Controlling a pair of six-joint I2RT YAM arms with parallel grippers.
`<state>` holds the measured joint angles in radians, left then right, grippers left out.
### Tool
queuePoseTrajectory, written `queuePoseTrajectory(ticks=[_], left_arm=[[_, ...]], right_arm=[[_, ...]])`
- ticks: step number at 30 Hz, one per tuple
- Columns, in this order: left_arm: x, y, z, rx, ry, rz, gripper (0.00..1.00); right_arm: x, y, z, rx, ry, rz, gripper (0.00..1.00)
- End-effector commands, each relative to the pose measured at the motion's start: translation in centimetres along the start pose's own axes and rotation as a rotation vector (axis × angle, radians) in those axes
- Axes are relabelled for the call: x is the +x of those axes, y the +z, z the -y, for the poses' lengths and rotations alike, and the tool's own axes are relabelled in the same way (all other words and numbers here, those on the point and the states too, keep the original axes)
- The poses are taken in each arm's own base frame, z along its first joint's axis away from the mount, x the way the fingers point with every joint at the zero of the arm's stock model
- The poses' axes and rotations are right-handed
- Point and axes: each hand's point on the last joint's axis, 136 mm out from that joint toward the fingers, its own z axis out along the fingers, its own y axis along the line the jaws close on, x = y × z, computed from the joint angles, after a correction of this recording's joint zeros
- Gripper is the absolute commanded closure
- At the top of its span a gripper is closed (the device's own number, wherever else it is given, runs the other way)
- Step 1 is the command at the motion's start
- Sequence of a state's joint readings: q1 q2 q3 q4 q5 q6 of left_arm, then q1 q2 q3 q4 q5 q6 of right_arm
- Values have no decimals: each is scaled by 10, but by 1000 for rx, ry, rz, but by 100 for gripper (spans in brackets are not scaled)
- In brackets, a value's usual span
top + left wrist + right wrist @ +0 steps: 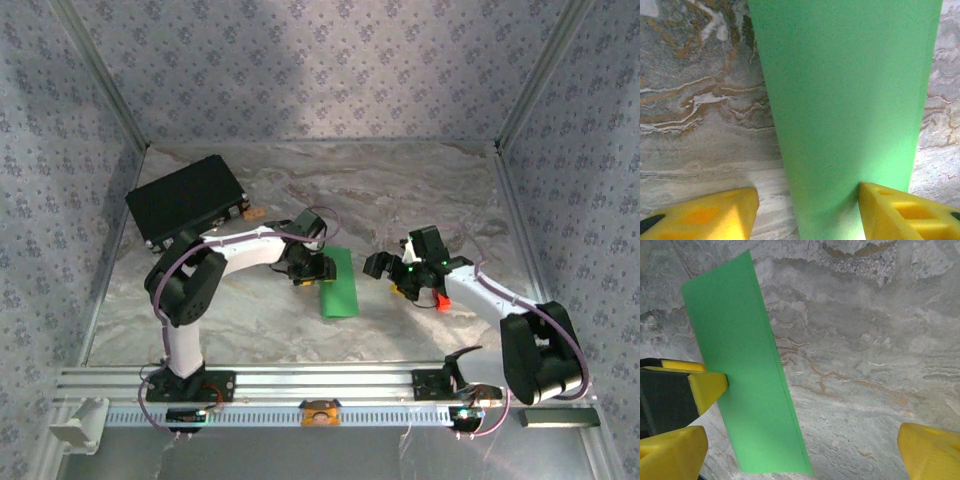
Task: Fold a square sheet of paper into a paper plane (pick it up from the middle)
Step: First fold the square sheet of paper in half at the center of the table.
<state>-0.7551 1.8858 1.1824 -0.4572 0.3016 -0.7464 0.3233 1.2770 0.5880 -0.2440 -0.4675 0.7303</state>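
On the far left of the marbled table (400, 190), a black case (187, 203), with a small brown piece (253, 213) just beside its right end. Nearer, rising from the rail at the near edge, the left arm (190, 290), bent and reaching right toward the middle. At its end, the left gripper (312, 270), down at the left side of the green paper (339, 285). From the left wrist, seen as two yellow fingers (705, 215) held apart: one over bare table beside the paper, the other overlapping the paper's opposite edge, touching or just above it, hard to tell which. Nothing pinched between them. In the middle of the table, between the two grippers, the green paper lying flat, folded to a long narrow strip running from near to far. From the right wrist, shown with a doubled layer along one long edge, and with one of the left gripper's yellow fingertips (707, 387) meeting the other long edge. Right of the strip and apart from it, the right gripper (395, 270), spread as wide as can be, bare table between its own yellow fingers (930, 450), holding nothing. Just right of that gripper and a little nearer, a small red block (443, 303) tucked beside the right arm (490, 292). At the near right, that arm's dark shoulder (540, 355) above the rail.
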Motion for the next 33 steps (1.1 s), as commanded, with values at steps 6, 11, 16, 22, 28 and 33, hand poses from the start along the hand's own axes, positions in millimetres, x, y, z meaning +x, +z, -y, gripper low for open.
queuePoseTrajectory(ticks=[6, 11, 16, 22, 28, 33], left_arm=[[-1, 27, -18, -83, -26, 4, 42], [0, 31, -17, -86, -20, -6, 41], [1, 36, -18, -101, -3, -19, 40], [2, 40, -24, -143, 5, -26, 39], [2, 41, -25, -151, 7, -25, 39], [1, 43, -24, -150, 13, -30, 39]], right_arm=[[-5, -2, -6, -8, 3, 3, 1], [-4, -3, -7, -11, 3, 3, 1], [-2, -4, -3, -3, 6, 4, 1], [-1, -3, -1, -1, 15, 3, 1], [-1, -3, 1, 2, 17, 5, 1], [-1, -3, 0, 2, 17, 8, 1]])
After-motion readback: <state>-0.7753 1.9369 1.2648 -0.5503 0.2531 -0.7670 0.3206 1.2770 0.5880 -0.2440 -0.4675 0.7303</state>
